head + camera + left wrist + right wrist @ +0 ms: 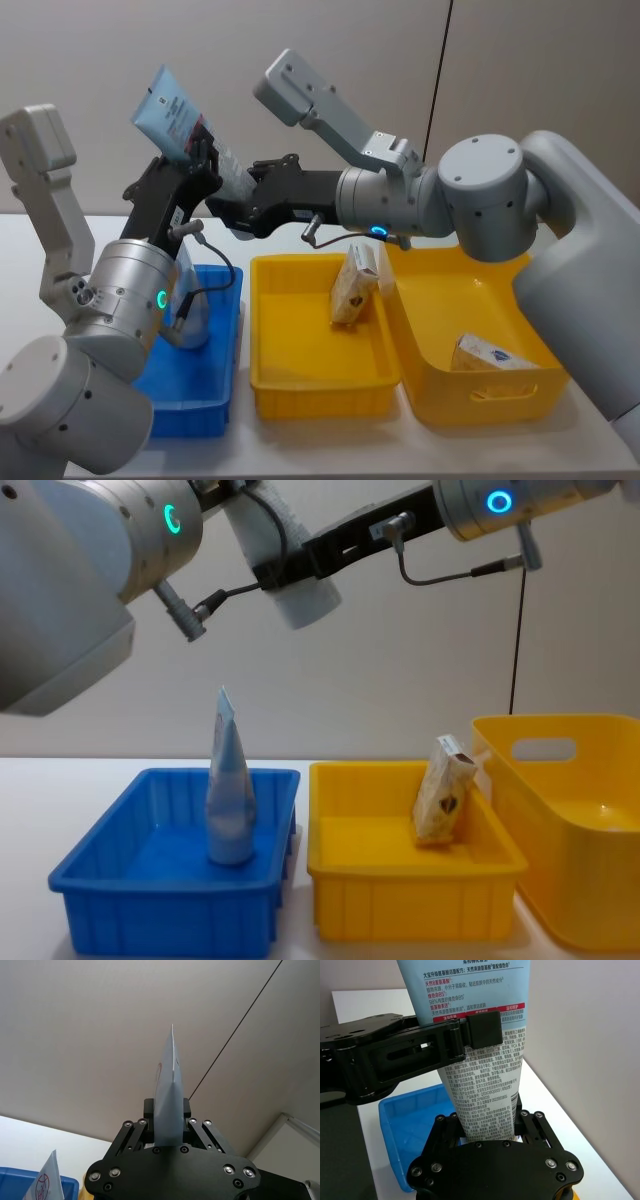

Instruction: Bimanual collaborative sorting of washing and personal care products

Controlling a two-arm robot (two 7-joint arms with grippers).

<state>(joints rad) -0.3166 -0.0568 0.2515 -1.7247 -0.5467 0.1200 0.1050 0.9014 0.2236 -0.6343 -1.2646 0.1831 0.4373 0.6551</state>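
Held aloft at upper left of the head view, squeeze tube (180,125) clamped mid-body by left gripper (205,160) and near its cap by right gripper (232,212); likely light, soft, slippery, best gripped across flat faces.

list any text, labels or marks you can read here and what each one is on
Held tube, right wrist view: Chinese print in red and black, with "B5" and "98%" legible in the red lines; the dense block below is too small to read.
Tube standing in the blue bin: a round red emblem shows in the left wrist view, unreadable.
Cream carton: dark mark, no legible words.
White-grey carton: blue mark, no legible words.
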